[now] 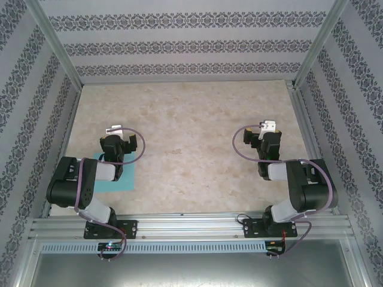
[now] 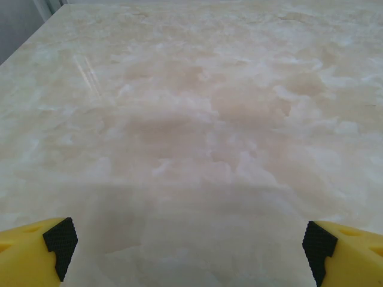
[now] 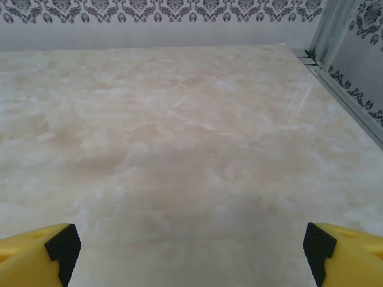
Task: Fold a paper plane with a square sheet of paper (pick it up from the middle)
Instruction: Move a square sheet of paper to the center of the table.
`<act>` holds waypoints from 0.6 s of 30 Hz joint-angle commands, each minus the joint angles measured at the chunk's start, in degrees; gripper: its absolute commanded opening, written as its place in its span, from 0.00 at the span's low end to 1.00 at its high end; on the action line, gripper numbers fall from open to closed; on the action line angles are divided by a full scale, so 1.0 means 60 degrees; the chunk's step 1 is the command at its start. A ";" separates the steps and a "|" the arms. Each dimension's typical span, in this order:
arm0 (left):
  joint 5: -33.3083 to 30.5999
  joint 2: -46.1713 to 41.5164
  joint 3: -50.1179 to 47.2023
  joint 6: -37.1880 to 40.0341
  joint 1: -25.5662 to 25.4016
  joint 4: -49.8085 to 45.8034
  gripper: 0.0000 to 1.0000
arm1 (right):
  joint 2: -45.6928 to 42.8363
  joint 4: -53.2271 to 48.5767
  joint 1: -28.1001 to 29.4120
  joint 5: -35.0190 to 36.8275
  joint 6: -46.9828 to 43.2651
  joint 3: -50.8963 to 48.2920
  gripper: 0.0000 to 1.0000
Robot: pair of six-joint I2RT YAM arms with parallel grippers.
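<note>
1. At the near left of the marbled table (image 1: pixel 191 113), the square sheet of paper (image 1: pixel 127 180) is lying flat. It is turquoise, and the left arm (image 1: pixel 78 182) is folding back over it and hiding much of its left side. Nothing is gripping it.
2. The left gripper (image 2: pixel 188 254) is pointing out past the sheet's far edge, towards the far side of the table. Its jaws are standing wide apart, with only tabletop showing between them. The yellow fingers with their black pads (image 2: pixel 60 242) are holding nothing.
3. On the right side, the right arm (image 1: pixel 302 185) is resting in a similar folded pose, well apart from the sheet.
4. The right gripper (image 3: pixel 188 254) is facing the far wall, and its jaws are also spread wide. Its black pads (image 3: pixel 63 248) are holding nothing, and pale marble is showing between them.
5. At the far right, a metal frame post (image 3: pixel 335 33) is standing at the table's corner against the patterned wall (image 3: pixel 179 12).
</note>
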 commanded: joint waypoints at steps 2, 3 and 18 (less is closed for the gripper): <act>0.0059 -0.0061 0.0047 0.0091 0.0085 0.0471 1.00 | -0.0078 0.0049 -0.0138 -0.0673 -0.0136 0.0102 0.98; 0.0059 -0.0058 0.0047 0.0091 0.0077 0.0479 1.00 | -0.0092 -0.0028 -0.0142 -0.0677 -0.0139 0.0130 0.98; 0.0059 -0.0059 0.0039 0.0091 0.0077 0.0479 1.00 | -0.0072 0.0001 -0.0132 -0.0690 -0.0139 0.0119 0.98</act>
